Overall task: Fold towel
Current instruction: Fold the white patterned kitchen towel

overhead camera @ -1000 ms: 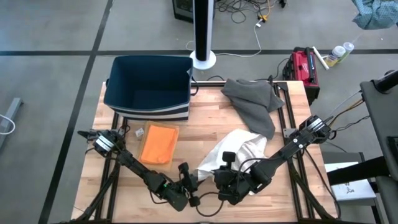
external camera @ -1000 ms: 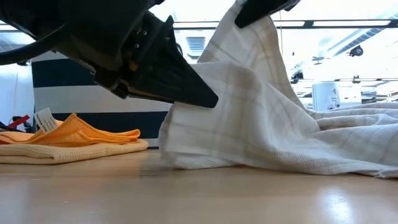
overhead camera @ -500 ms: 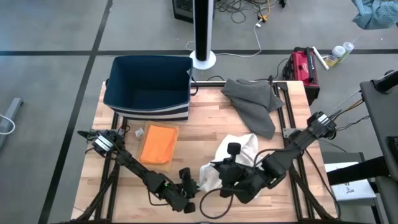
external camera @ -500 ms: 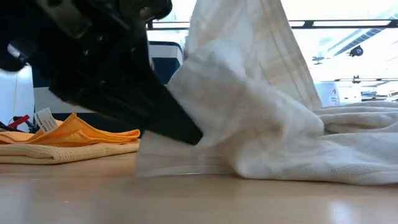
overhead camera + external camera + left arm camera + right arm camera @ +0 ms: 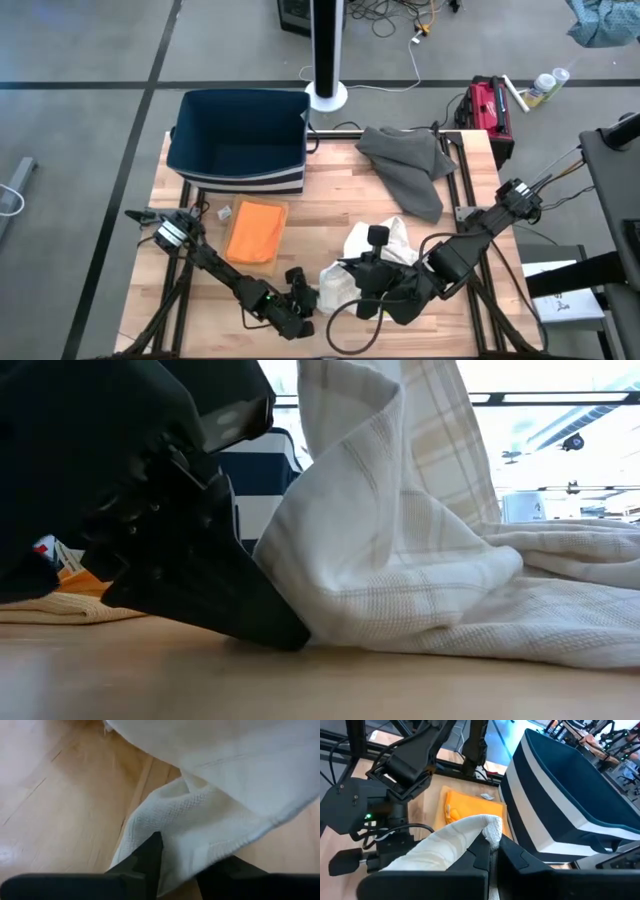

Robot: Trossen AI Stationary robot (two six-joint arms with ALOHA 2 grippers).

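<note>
A white checked towel (image 5: 375, 255) lies bunched near the table's near edge, its bulk resting on the wood (image 5: 500, 610). My left gripper (image 5: 303, 300) is down at the towel's left, near end, partly open. My right gripper (image 5: 375, 272) stands over the towel's middle and is shut on a raised part of it (image 5: 491, 851). In the low view the left gripper (image 5: 210, 590) fills the left side, with the towel rising in a fold behind it. My left gripper has a corner of the towel (image 5: 172, 832) between its two fingers (image 5: 150, 855), coming in low from the table's left. That corner lies on the wood; layers I cannot tell. My right gripper pinches a bunched fold of the towel (image 5: 487, 827) between its fingers (image 5: 481, 851). The cloth is lifted there and drapes down from the hold.
A folded orange towel (image 5: 256, 230) lies left of centre, with a small tag (image 5: 225, 212) beside it. A navy bin with white stripes (image 5: 240, 140) sits at the far left. A grey towel (image 5: 410, 165) lies crumpled at the far right. Bare wood shows between them.
My left gripper has come down to the table top and toward the near edge, its fingers opening around the cloth there. The towel, spread toward the right before, is now gathered into a tighter bunch near the near edge, its raised fold held steeper under my right gripper.
</note>
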